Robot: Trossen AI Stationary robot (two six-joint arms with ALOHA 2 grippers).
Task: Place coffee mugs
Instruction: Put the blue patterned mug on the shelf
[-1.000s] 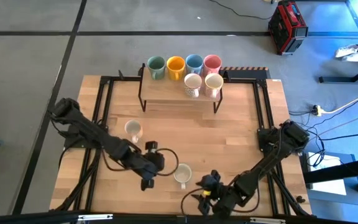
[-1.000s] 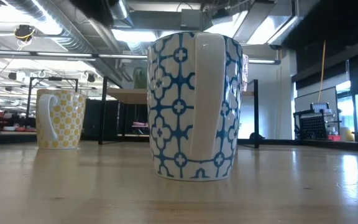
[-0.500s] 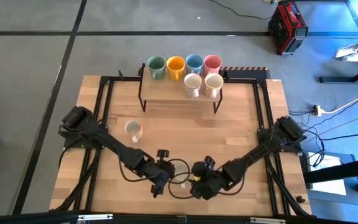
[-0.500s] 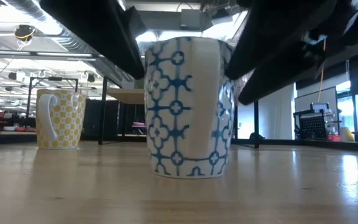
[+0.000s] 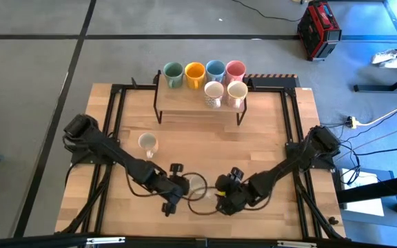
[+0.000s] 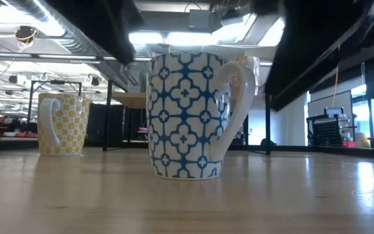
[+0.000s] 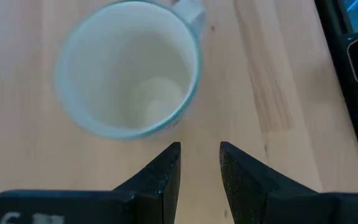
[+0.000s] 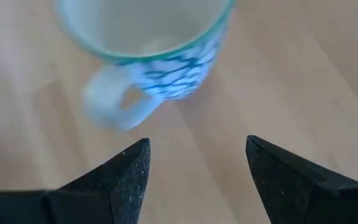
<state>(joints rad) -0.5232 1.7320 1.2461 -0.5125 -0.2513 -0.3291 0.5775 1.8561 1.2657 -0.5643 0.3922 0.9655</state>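
Progress: six of the eight ceramic coffee mugs already stand on the dark-framed wooden shelf (image 5: 185, 109) at the far edge of the bench (image 5: 267, 151); I judge the job three-quarters done, with two mugs left on the bare wood.
Shelf, back row: one green mug (image 5: 173, 73), one orange mug (image 5: 194, 72), one blue mug (image 5: 215, 70), one pink mug (image 5: 235, 69).
Shelf, front row: two cream-white mugs (image 5: 214, 93), side by side at the right half of the shelf.
Mug in hand: the cream-white mug with a blue tile pattern (image 6: 186, 116) stands upright near the front edge of the bench, between my two arms, touched by neither as far as I can see.
Other loose mug: one cream-white mug with yellow dots (image 5: 147, 144), upright, left of centre and well apart from the patterned one.
Left end effector (image 7: 198, 169): empty, fingers set narrowly apart, hovering just beside the patterned mug's rim.
Right end effector (image 8: 196, 169): released wide, empty, close to the same mug on its handle side.
Count: eight mugs in all, one shelf, two arms.
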